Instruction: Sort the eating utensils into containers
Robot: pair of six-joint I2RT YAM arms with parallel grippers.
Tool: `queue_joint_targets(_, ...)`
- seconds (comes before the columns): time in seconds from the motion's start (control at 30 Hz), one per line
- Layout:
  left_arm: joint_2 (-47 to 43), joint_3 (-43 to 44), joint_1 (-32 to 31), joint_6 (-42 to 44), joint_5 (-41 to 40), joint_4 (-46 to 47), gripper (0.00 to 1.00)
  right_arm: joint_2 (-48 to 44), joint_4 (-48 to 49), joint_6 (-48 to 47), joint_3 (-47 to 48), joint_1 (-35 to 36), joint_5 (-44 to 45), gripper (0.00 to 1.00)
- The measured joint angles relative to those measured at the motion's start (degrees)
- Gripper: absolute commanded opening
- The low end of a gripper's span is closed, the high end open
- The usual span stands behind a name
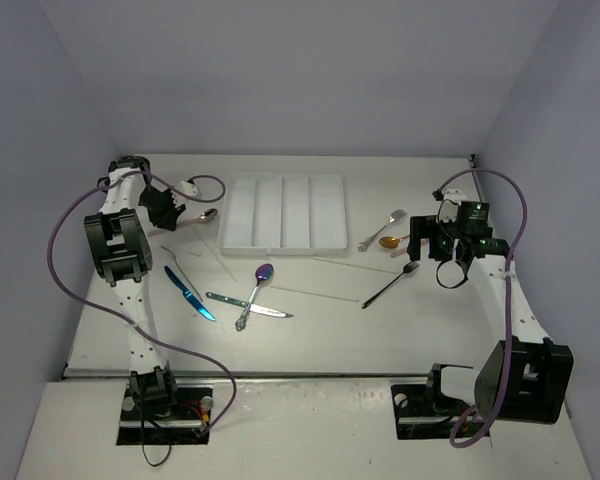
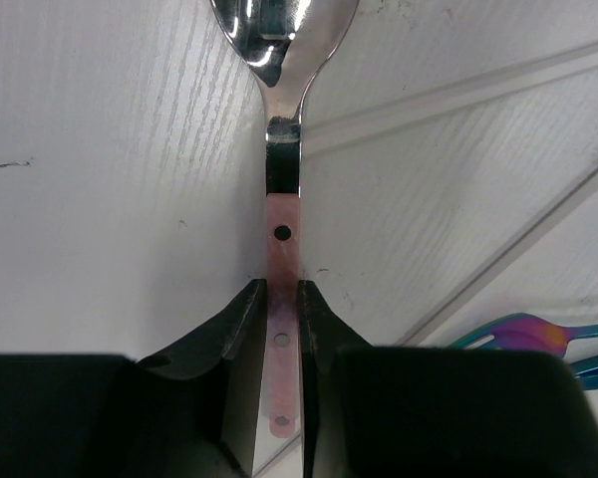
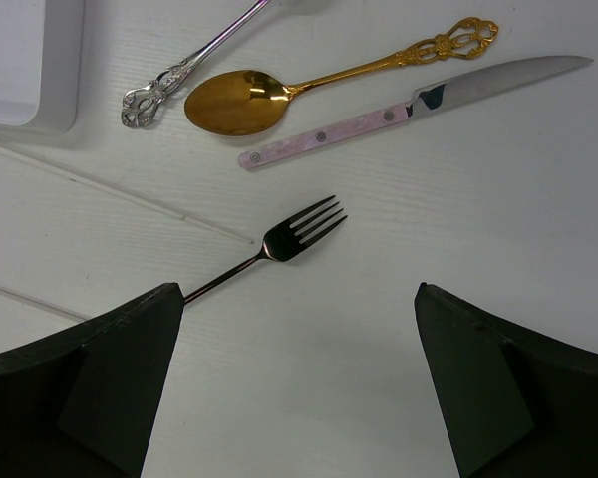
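My left gripper (image 1: 172, 212) is at the far left of the table, left of the white tray (image 1: 285, 243). Its jaws press both sides of the pink handle of a silver spoon (image 2: 282, 234), whose bowl (image 1: 208, 215) points toward the tray and lies on the table. In the left wrist view, the left gripper (image 2: 281, 291) has no gap beside the handle. My right gripper (image 1: 448, 258) hovers open at the right. In the right wrist view, the right gripper (image 3: 299, 294) is just in front of a black fork (image 3: 299, 237), with nothing between its fingers. The tray's compartments look empty.
A gold spoon (image 3: 239, 100), a pink-handled knife (image 3: 409, 110) and an ornate silver handle (image 3: 169, 80) lie beyond the fork. A blue knife (image 1: 188, 293), a purple spoon (image 1: 258, 288) and a silver knife (image 1: 248, 305) lie front left. Thin pale sticks (image 1: 310, 295) are scattered before the tray.
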Motion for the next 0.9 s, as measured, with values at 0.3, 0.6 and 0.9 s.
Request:
queue_joint_targets(0.3,-7.66,-2.73,0.0,0.46,0.0,-0.34,0.0,-0.27,-0.07,-0.47,0.0,-0.34,-0.94,1.0)
queue_joint_targets(0.6,-19.97,1.57,-0.6,-11.24,-0.69,-1.33,0.0,-1.16,-0.11,-0.68,0.0,-0.42,-1.92,1.0)
queue_joint_targets(0.9,-25.6,2.88,-9.19,-48.85,-14.48,2.46,0.0,-2.05,-0.16,-0.66,0.0,-0.7,-1.92,1.0)
